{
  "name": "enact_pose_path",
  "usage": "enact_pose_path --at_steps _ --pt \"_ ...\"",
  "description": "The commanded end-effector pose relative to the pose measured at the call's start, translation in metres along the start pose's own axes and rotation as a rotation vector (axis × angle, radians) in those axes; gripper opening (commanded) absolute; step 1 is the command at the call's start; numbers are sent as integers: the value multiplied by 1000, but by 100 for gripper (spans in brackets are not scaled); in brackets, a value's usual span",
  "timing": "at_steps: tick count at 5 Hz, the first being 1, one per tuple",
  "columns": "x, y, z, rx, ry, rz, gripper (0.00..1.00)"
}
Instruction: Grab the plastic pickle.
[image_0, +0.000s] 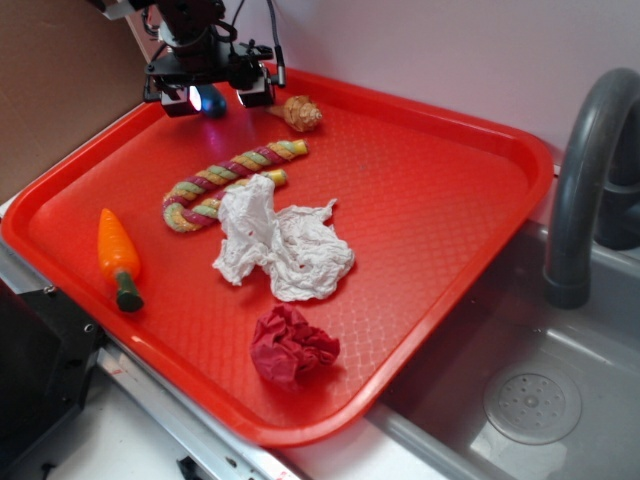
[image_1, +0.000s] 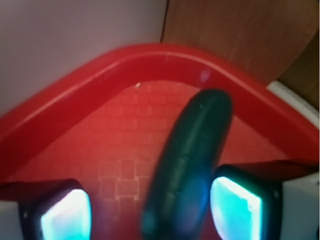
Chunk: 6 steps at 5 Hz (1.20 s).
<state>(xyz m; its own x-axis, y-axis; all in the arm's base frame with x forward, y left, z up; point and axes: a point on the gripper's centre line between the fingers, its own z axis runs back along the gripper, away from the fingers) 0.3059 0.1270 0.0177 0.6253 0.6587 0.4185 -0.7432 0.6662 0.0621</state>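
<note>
1. Our gripper (image_0: 210, 97) sits at the far corner of the red tray (image_0: 470, 140), fingers (image_1: 235, 202) spread apart.
2. The plastic pickle (image_1: 192, 160) lies between them, against one pad, clear of the other.
3. Outward we note a shell (image_0: 301, 113), a braided rope (image_0: 225, 183), crumpled white paper (image_0: 280, 245), the orange carrot (image_0: 118, 256).

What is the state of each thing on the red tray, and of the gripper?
Gripper: open, its fingers on either side of the pickle.
Plastic pickle: between the fingers, close to one, not clamped.
Orange carrot: lying flat, untouched.
White paper: crumpled.
Red paper: crumpled into a ball.
Braided rope: lying folded, partly under the white paper.
Red tray: resting beside the sink.
</note>
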Motion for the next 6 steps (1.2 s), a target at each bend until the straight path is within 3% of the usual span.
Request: enact_pose_path --at_steps 1,3,6 --pt "6 10 1 -2 -2 -3 0" --pt "-5 12 42 9 -11 -191 0" --pt "-60 8 141 -14 191 -683 0"
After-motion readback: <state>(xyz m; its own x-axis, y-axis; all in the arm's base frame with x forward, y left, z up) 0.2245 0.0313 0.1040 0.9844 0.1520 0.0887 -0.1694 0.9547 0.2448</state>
